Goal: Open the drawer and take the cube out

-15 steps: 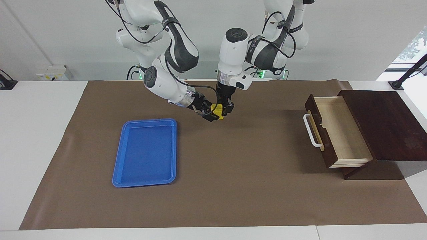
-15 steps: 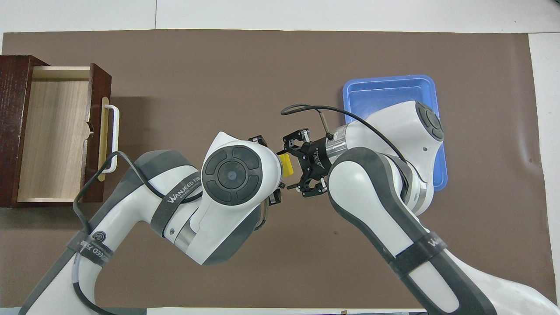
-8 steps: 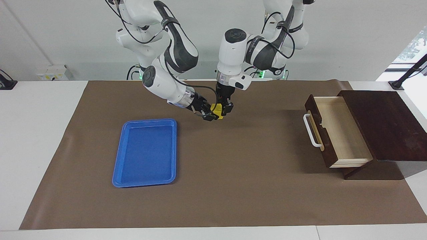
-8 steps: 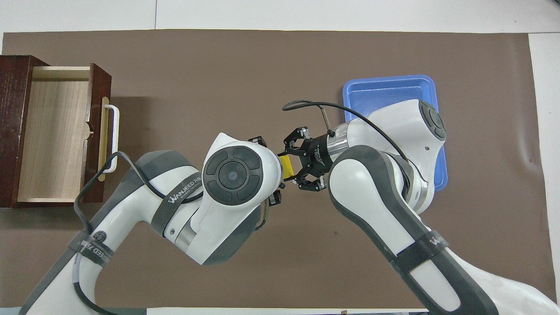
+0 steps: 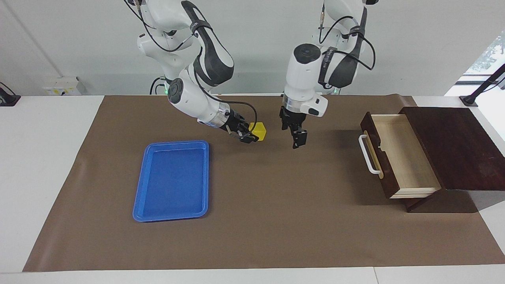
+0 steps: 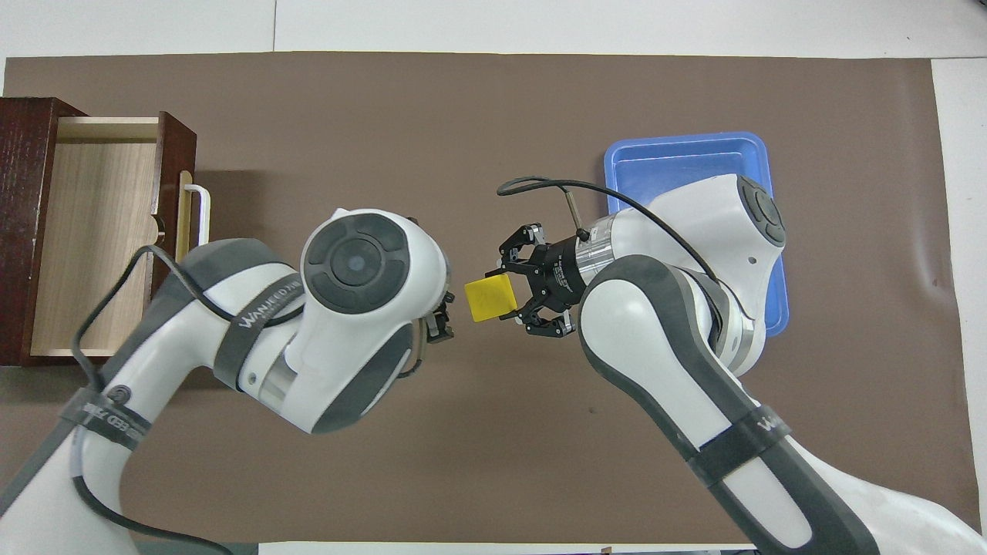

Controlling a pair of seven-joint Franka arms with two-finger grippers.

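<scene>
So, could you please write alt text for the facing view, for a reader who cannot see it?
The right pincer holds the yellow cube in the air above the brown mat, while the left pincer hangs open beside it. The drawer stands open and empty at the left arm's end; a blue tray lies toward the right arm's end.

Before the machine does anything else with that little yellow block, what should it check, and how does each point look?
1. Right gripper shut on the small bright yellow cube: ok.
2. Left gripper open, apart from the cube: ok.
3. Cube out of the dark brown wooden drawer, which stands open: ok.
4. Flat blue plastic tray holds nothing: ok.
5. Cube held above the brown mat, not resting on it: ok.
</scene>
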